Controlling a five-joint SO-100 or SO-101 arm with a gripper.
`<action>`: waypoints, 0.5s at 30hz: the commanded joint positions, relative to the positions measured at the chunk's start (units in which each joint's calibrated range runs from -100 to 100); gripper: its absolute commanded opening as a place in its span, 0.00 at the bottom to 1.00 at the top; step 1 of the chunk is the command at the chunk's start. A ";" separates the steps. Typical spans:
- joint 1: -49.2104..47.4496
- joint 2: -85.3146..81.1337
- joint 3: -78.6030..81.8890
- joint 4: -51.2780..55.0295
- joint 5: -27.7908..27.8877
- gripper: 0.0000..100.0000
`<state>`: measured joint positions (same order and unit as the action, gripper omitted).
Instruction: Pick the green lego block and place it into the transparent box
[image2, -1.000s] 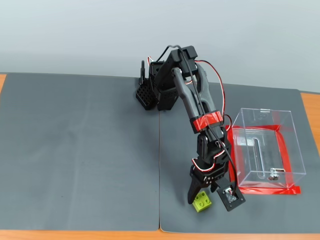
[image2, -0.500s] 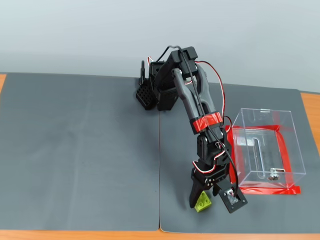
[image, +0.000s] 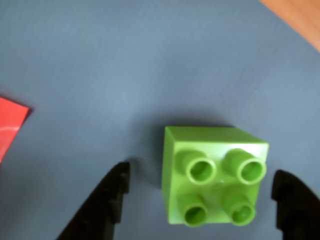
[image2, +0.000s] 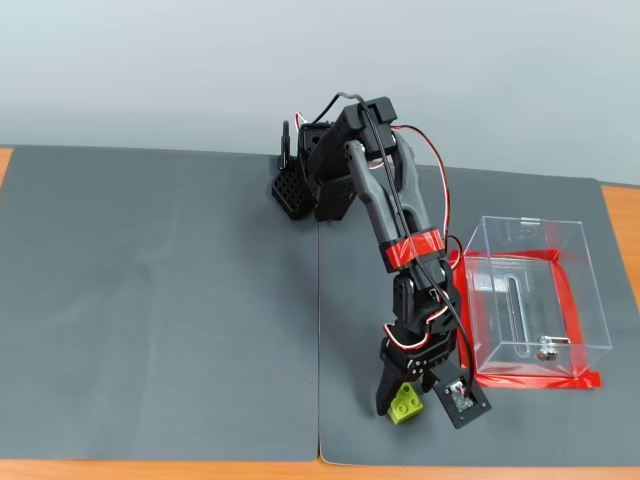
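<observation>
A: Since the earlier frames the gripper has come down around the green lego block, which sits where it did, near the mat's front edge.

B: Wrist view?

A: Fingers spread, one either side of the green lego block, neither touching. The left finger stands further off than the right, so closing could shove the brick sideways or twist it.

B: And the fixed view?

A: Dark grey mat on a wooden table, plain pale wall behind. The transparent box, ringed by red tape, stands near to the right; a careless swing could clip its wall.
</observation>
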<state>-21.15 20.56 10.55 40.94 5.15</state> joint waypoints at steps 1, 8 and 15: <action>0.52 -0.68 -2.55 -0.66 -0.18 0.32; 0.52 -0.68 -2.55 -0.66 -0.18 0.32; 1.12 -0.68 -2.55 -0.40 -0.23 0.32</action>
<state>-21.08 20.56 10.55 40.94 5.15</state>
